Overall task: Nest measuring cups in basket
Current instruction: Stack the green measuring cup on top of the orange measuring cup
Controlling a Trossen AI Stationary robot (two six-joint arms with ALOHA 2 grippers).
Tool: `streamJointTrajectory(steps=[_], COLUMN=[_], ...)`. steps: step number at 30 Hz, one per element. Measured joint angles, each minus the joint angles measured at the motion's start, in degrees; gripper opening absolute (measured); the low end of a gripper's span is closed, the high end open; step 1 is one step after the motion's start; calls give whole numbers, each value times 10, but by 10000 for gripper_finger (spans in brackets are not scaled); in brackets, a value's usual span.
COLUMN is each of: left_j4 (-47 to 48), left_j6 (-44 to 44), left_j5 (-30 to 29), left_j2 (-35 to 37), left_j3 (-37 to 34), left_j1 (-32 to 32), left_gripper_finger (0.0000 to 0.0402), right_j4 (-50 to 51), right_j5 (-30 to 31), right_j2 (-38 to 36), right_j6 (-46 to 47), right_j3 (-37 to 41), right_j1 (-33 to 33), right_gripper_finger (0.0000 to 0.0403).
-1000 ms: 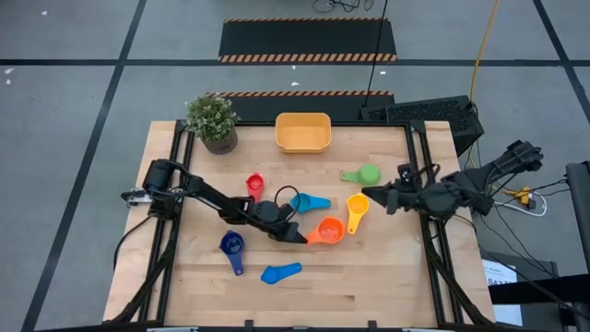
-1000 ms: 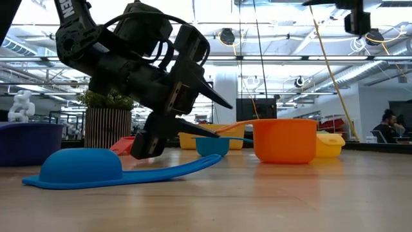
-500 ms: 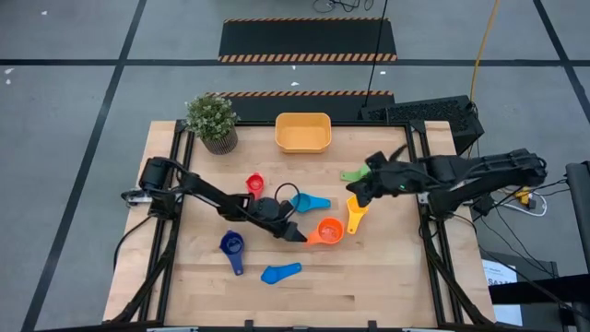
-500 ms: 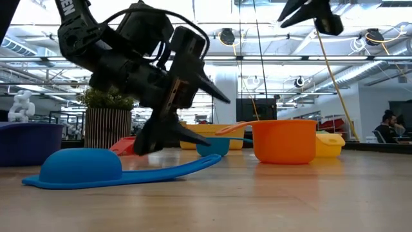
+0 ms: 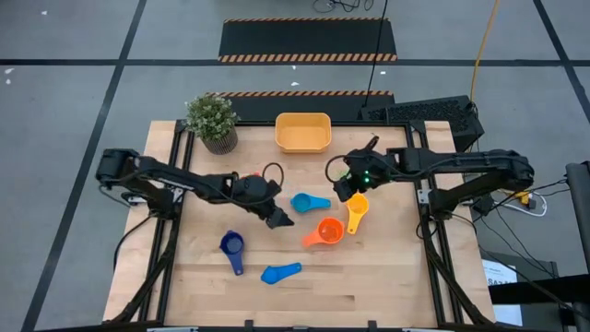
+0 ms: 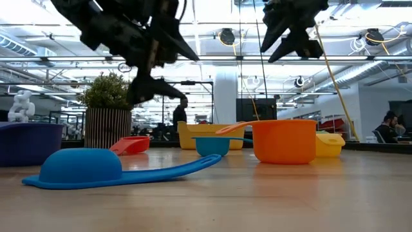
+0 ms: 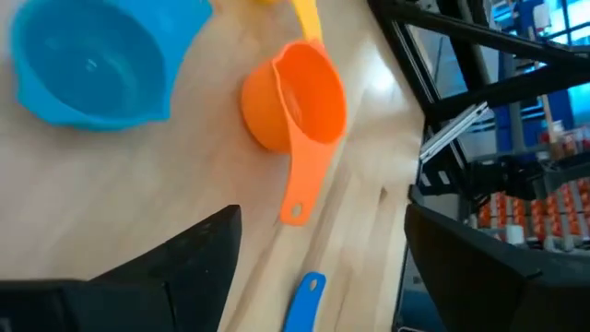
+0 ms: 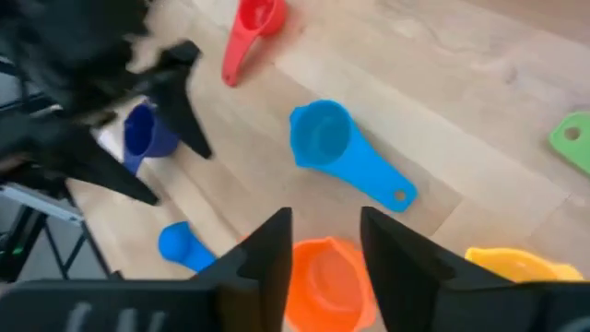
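Observation:
The cups lie loose on the wooden table: a light blue one (image 5: 311, 202), the orange (image 5: 324, 231), the yellow (image 5: 358, 210), the dark blue (image 5: 232, 247), a second light blue one upside down (image 5: 281, 272), and the red (image 8: 253, 23). Only the green cup's handle (image 8: 573, 138) shows; my right arm covers the cup in the high view. The orange-yellow basket (image 5: 303, 132) stands at the far edge. My left gripper (image 5: 279, 219) is open and empty, raised left of the orange cup. My right gripper (image 5: 341, 182) is open and empty, raised above the yellow and light blue cups.
A small potted plant (image 5: 212, 120) stands at the far left corner, left of the basket. Bare wood lies along the near edge and at the right side of the table. Black frame rails run along the table's left and right edges.
My left gripper has risen from beside the orange cup and drawn back toward the table's left and far side. My right gripper has swung in from the right edge toward the table's middle, over the green cup. The cups have stayed where they were.

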State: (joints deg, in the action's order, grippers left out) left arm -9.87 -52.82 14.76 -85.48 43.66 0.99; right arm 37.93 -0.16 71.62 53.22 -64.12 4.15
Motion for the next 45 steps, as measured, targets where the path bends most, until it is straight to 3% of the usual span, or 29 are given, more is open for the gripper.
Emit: streamJointTrajectory(steps=[5,12,20,33,45], left_j4=[43,55,40,-14,-22], left_j6=[31,12,-72,-166,-164], left_j5=[1,-9,-57,-223,-295], left_j2=[45,69,72,72,72], left_j3=[0,0,0,0,0], left_j1=[-24,-45,-29,21,41], left_gripper_finger=[288,263,234,227,227], right_j4=[-5,-7,-10,-5,-24], right_j5=[-1,-22,61,-106,-121], right_j2=[12,29,65,167,256], right_j6=[-58,-261,-506,-781,-859], right_j3=[0,0,1,11,11], right_j1=[30,93,148,295,302], right_gripper_finger=[192,243,253,232,291])
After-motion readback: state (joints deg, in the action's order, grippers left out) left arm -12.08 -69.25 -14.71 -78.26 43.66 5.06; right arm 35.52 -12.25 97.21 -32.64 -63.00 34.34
